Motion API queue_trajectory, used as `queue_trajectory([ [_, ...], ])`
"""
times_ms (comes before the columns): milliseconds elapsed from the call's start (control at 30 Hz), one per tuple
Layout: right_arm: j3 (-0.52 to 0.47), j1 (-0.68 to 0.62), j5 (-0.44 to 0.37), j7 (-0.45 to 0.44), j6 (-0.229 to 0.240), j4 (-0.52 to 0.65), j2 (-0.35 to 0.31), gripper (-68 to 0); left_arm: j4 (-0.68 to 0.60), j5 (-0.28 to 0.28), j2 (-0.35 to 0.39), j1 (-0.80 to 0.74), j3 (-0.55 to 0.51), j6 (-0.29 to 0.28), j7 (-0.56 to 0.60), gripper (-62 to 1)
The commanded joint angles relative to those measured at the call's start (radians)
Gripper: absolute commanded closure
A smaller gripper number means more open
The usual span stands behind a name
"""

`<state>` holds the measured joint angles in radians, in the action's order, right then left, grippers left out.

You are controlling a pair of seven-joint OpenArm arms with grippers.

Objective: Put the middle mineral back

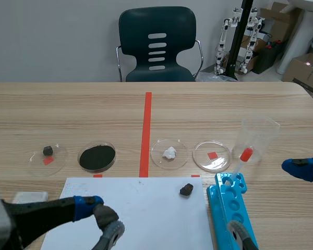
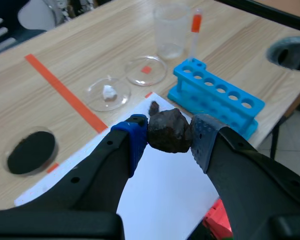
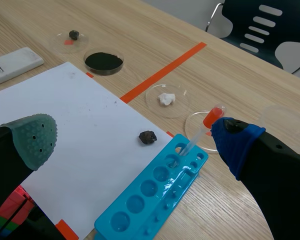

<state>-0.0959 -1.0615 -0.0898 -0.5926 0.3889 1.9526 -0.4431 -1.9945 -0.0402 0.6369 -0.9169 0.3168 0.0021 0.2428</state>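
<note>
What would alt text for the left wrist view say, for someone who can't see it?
The left end effector grips a dark rock over a white sheet; ahead lie a blue tube rack, an empty petri dish and a clear beaker.

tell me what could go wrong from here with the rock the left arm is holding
1. The dark mineral is pinched only by the pad tips of the left gripper. Its lumpy shape could let it twist loose and drop onto the white paper.
2. If it is headed for the empty dish, the arm would pass close to the small rock and the pipette, and might knock either.
</note>
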Motion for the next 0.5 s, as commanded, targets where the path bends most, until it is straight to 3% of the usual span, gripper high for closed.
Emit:
queue_trajectory([
  [0, -0.001, 0.0, -0.01, -0.015, 0.0, 0.012, 0.0, -65.3, 0.034, 0.0, -0.008, 0.039, 0.016, 0.002, 0.027, -11.6],
  [267, -0.001, 0.0, -0.01, -0.015, 0.0, 0.012, 0.0, -65.3, 0.219, 0.0, -0.099, 0.231, 0.079, -0.001, 0.022, -11.6],
  [400, -0.001, 0.0, -0.01, -0.015, 0.0, 0.012, 0.0, -65.3, 0.324, -0.007, -0.147, 0.343, 0.115, -0.052, 0.018, -11.6],
  [467, -0.001, 0.0, -0.01, -0.015, 0.0, 0.012, 0.0, -65.3, 0.377, -0.039, -0.175, 0.402, 0.127, -0.064, 0.005, -11.6],
])
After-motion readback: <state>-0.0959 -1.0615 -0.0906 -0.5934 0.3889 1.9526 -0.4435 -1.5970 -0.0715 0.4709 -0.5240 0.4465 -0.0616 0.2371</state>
